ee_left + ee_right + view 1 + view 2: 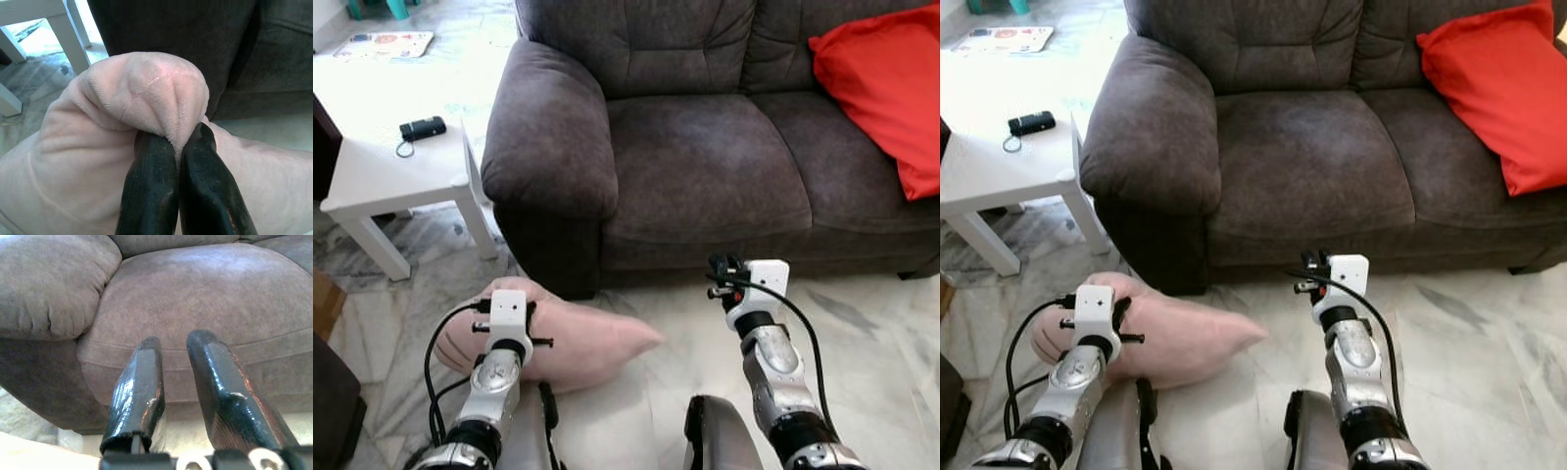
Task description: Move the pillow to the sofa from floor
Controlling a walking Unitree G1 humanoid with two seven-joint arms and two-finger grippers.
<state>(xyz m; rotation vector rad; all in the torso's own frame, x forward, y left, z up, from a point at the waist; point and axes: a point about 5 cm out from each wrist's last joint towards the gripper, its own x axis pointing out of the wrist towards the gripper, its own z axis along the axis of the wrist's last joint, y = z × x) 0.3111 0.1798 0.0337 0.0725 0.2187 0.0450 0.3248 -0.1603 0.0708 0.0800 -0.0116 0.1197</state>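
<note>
Left wrist view shows the left gripper (178, 142) clamped on a fold of the pink pillow (98, 147), its 2 black fingers (151, 181) pressed together with the plush bunched between the tips. From the head camera, the pillow (592, 338) hangs above the marble floor (871, 333) just in front of the sofa (705, 166), below its left armrest (548, 127), and the left arm reaches into the pillow's near end. The right gripper (173, 350) hangs apart from the pillow, in front of the sofa's seat front, with its 2 fingers parted and nothing between them. A red cushion (886, 88) leans at the right end of the sofa seat. To the left of the sofa stands a white side table (382, 171) with a small black device (422, 128) on top. Farther back on the floor lies a printed sheet (386, 43).
</note>
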